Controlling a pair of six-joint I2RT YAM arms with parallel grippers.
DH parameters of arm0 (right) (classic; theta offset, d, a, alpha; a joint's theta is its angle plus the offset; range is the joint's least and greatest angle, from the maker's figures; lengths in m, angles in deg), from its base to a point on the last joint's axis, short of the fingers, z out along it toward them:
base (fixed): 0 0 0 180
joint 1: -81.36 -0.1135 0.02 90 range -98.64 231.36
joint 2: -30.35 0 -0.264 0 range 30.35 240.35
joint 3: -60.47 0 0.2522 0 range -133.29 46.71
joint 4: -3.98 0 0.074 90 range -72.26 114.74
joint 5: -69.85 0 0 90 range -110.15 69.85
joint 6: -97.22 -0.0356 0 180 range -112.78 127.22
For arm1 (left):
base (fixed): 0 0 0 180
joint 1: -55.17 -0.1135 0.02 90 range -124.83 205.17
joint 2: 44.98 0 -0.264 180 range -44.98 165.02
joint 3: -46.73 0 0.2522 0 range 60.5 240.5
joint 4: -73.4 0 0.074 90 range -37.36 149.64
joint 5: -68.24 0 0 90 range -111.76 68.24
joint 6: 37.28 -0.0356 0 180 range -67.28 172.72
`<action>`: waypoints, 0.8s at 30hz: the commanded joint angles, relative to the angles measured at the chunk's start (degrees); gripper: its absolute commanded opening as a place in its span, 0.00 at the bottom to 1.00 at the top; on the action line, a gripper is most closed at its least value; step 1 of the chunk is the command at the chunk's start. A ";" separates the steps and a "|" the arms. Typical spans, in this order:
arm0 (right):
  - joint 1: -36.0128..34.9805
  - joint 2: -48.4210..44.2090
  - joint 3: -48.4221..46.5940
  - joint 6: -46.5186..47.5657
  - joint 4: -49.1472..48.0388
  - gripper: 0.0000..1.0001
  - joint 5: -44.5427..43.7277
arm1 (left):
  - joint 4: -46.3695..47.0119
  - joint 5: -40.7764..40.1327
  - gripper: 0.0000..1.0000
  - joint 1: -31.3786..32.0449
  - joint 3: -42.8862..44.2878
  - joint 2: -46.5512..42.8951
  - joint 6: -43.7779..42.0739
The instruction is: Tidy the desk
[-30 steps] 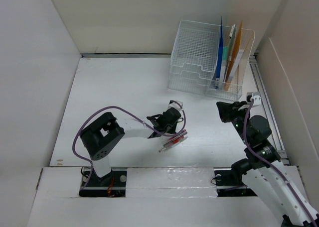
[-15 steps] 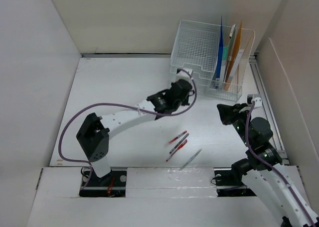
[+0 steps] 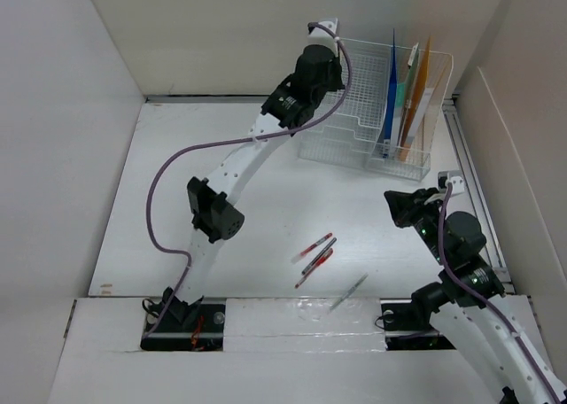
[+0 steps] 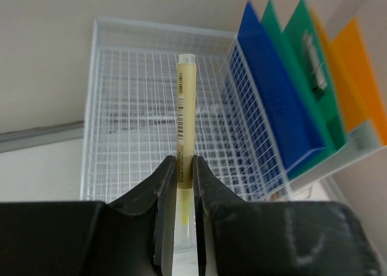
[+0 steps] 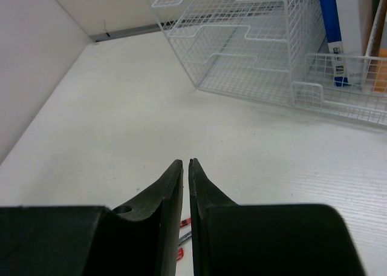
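Left gripper (image 4: 184, 164) clamped a yellow pen (image 4: 185, 100), held above the top tray of the wire-mesh organizer (image 4: 130, 115), far right. Right gripper (image 5: 185, 164) pinched closed, empty, above the desk (image 3: 213, 169), near right. Loose pens (image 3: 315, 254) lay near centre.

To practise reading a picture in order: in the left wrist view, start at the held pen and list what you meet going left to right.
pen → blue folder → green folders → orange folder
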 commanded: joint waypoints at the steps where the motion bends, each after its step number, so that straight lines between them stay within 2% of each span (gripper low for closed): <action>1: -0.53 0.78 -2.79 -0.80 1.87 0.14 0.30 | 4.10 6.79 0.05 -2.11 -2.70 2.22 -3.45; 6: -0.53 0.08 -2.53 -1.16 2.14 0.14 0.83 | 6.75 7.07 0.10 -2.65 2.29 9.33 -6.07; 9: -0.53 -0.01 -2.18 -1.51 1.52 0.14 0.92 | 9.12 6.89 0.18 -2.65 0.91 10.05 -6.96; 13: -0.53 0.78 -1.91 -1.51 0.56 0.13 1.27 | 10.44 5.58 0.38 -2.65 -0.07 10.05 -8.36; 15: -0.53 0.96 -1.47 -1.77 0.03 0.13 1.45 | 11.15 4.62 0.43 -2.65 -0.42 10.22 -8.81; 18: -0.53 0.96 -1.30 -1.77 -0.06 0.13 1.10 | 11.14 4.87 0.64 -2.65 -2.08 8.04 -8.55; 21: -0.53 1.05 -1.30 -1.51 -0.15 0.13 0.57 | 14.57 5.83 0.72 -2.65 -6.99 4.08 -7.41; 24: -0.53 1.31 -1.30 -1.51 -0.32 0.13 0.57 | 15.98 6.80 0.80 -2.65 -8.24 -1.63 -6.79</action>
